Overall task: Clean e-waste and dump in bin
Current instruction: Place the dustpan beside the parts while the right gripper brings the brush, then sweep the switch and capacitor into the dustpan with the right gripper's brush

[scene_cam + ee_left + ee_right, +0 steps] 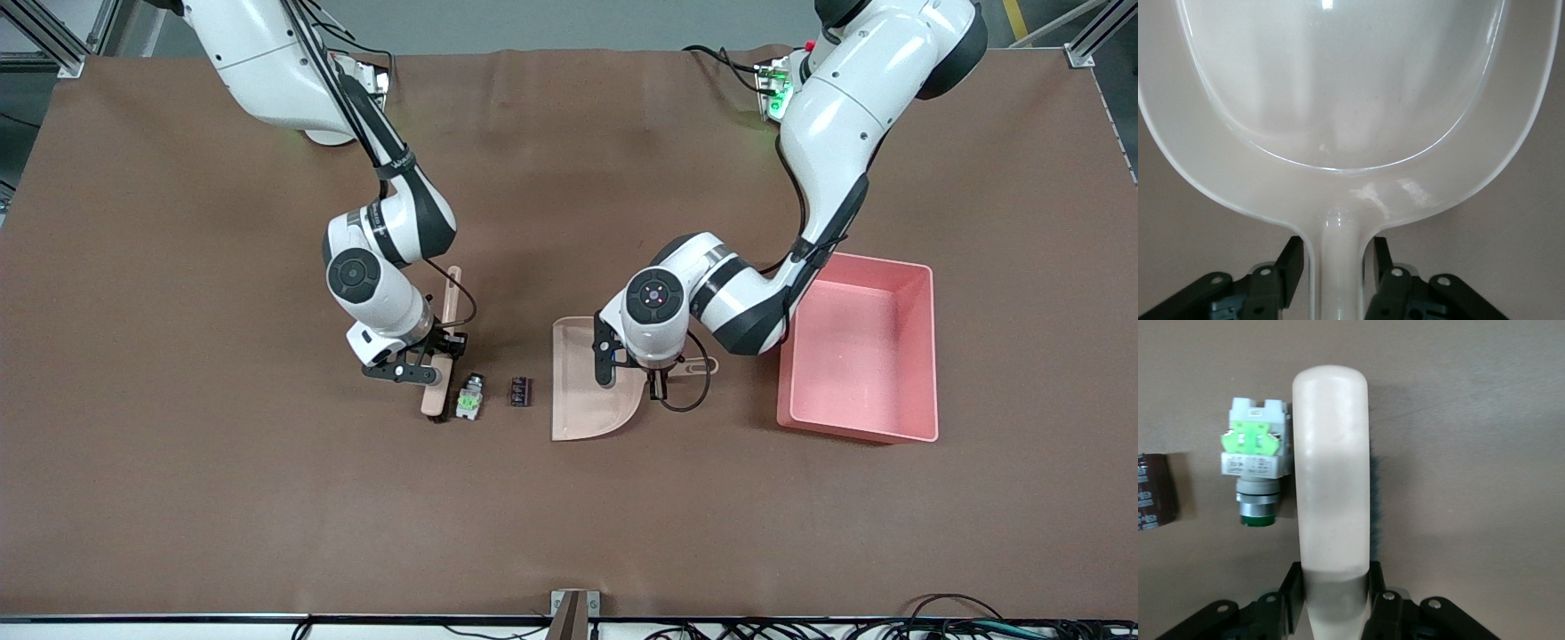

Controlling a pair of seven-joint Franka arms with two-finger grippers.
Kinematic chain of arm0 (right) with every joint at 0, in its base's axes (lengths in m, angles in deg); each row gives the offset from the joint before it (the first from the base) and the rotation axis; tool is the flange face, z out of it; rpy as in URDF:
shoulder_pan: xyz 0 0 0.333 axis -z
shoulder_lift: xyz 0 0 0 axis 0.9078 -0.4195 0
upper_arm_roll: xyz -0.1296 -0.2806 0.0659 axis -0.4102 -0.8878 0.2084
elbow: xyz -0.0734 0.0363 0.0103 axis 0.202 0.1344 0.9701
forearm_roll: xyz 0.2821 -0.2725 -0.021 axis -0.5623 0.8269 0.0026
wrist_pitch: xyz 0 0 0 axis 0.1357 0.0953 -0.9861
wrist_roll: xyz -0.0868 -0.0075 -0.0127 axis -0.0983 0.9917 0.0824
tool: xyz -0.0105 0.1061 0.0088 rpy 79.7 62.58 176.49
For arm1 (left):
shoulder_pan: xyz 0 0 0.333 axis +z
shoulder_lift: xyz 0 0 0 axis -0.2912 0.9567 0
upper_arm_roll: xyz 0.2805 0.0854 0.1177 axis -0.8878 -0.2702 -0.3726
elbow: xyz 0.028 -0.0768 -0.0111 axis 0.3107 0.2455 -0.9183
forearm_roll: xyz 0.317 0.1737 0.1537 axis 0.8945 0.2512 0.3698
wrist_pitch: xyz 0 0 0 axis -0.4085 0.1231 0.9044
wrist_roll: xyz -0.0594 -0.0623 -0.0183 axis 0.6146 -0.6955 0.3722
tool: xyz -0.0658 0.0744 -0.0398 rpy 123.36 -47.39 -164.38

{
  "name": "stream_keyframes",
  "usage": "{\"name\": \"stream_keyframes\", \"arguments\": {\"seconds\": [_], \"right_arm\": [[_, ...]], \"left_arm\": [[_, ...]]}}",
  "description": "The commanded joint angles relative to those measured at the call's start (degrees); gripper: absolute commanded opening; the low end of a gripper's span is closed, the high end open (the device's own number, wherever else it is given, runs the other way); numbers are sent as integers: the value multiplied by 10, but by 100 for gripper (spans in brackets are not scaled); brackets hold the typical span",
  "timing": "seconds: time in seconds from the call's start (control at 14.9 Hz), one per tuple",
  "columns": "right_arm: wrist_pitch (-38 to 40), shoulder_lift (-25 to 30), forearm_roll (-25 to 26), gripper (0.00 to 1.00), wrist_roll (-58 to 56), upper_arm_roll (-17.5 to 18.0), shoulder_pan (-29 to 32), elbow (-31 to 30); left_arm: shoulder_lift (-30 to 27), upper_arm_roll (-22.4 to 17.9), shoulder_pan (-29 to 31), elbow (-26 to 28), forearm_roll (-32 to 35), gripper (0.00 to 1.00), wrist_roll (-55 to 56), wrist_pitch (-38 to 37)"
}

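in the front view the right gripper (433, 363), left of centre, was clamped on a beige brush (442, 356) standing against the grey-white part (468, 397), the black ribbed block (521, 391) lay just beside it toward the dustpan (587, 391) at centre, and the left gripper (658, 378) stood part open around the dustpan's handle near the empty pink bin (858, 347) at the right. in the left wrist view the fingers (1293, 263) stood either side of the handle at lower centre. in the right wrist view the brush filled the centre with the grey-white part touching it at upper left; the sweep seemed to be in hand, and it next called for pushing both parts into the pan.
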Motion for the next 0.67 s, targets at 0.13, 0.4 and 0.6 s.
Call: {"name": "stream_keyframes", "arguments": {"seconds": [0.13,0.4,0.6], "right_arm": [[2,-30,-11,0,26,-4,-18,35],[6,-45,-12,0,55,-3,-33,63],[8,-52,-13,0,67,-3,-43,75]], "left_arm": [[8,-5,-8,-16,11,45,13,-2],[12,-5,-9,-21,11,45,14,-2],[13,-5,-9,-22,11,45,14,-2]]}}
